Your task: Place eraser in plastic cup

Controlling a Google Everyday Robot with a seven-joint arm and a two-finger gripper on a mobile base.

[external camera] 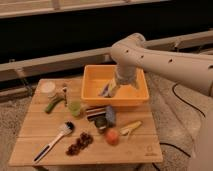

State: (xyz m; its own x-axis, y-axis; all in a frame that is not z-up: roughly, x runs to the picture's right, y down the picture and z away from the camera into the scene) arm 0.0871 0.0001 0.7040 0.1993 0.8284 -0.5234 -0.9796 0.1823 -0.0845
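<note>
The eraser (95,112), a small dark block with pale stripes, lies on the wooden table (35,125) just in front of the orange bin. To its left stands the plastic cup (75,107), small, translucent light green and upright. My gripper (108,90) hangs over the inside of the orange bin (135,97), behind and above the eraser. Its fingers are open and I see nothing held between them. The pale arm reaches in from the right.
A dark round can (101,123) and a blue-grey piece (110,115) sit right beside the eraser. A white tub (48,88) and a green vegetable (53,104) are at the back left. A brush (52,142), dark red fruit (80,143), an orange fruit (112,136) and a yellowish piece (131,128) lie in front.
</note>
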